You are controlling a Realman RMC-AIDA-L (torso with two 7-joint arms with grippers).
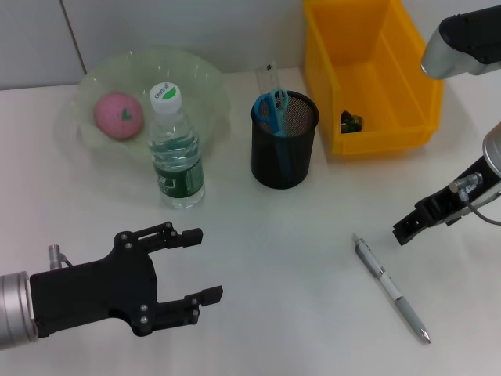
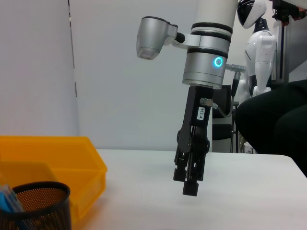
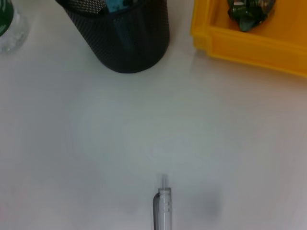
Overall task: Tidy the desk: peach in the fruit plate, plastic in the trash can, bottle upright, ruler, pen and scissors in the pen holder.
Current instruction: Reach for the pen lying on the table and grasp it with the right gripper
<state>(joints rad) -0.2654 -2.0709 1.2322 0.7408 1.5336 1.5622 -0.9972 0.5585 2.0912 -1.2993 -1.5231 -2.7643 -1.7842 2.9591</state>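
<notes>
The pen (image 3: 162,208) was cut off by the lower edge of the right wrist view, only its clicker end showing. The small dark object (image 1: 351,121) in the yellow bin (image 1: 407,82), upper right of the head view, was too small to identify. The bin's far end ran off the top edge.

Obstacles, far half of the tabletop (image 1: 282,235): you have the fruit plate (image 1: 205,86) on the robot's left, with the upright bottle (image 1: 175,149) standing against its near rim; the mesh pen holder (image 1: 284,141) at centre; the yellow trash can (image 1: 376,78) on the right.
Gaps: you get one lane between bottle and pen holder, and a narrower one between pen holder and trash can.
Open ground: the near centre is bare tabletop between the left end effector (image 1: 196,265), fingers spread, and the pen (image 1: 390,288).
The right end effector (image 1: 404,232) hangs just beside the pen's far end.
</notes>
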